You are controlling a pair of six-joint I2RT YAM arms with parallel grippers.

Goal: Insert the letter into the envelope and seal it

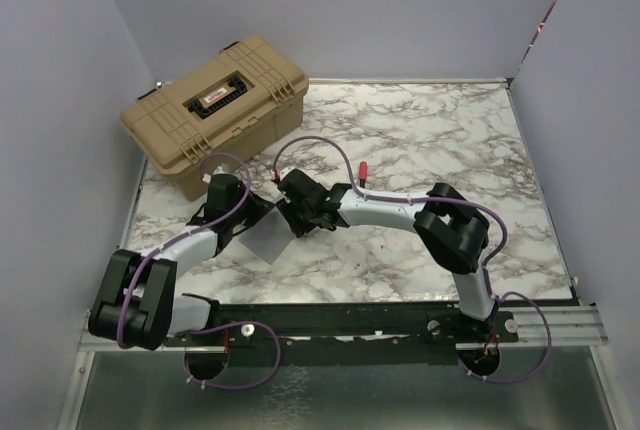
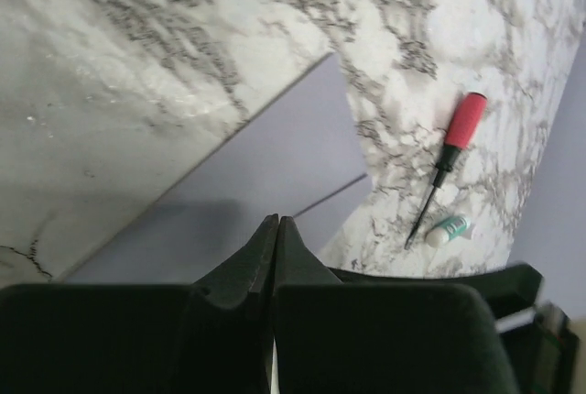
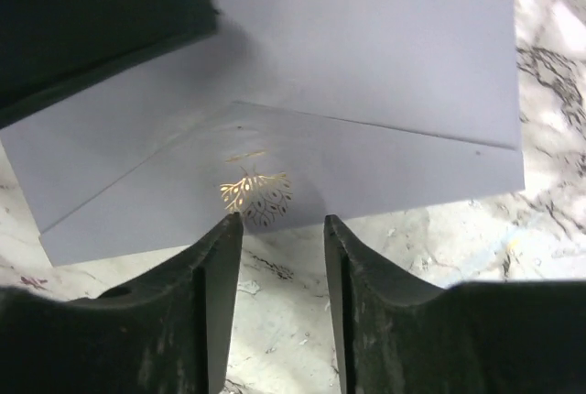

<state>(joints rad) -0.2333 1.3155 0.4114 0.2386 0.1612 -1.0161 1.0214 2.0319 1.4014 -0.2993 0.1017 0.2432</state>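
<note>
Right wrist | we found envelope (image 3: pixel 366 55) folded shut, no letter showing | right hand (image 3: pixel 282 229) spread, left hand (image 2: pixel 276 224) pressed together | seal unconfirmed

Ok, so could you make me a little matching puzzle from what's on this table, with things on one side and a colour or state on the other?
Things:
1. envelope
2. hard case
3. screwdriver
4. left gripper

Descriptions:
a. red handle
b. fingers shut together
c. tan, at the far left of the table
d. pale grey, gold emblem on its flap

Pairs: 1-d, 2-c, 3-a, 4-b
</note>
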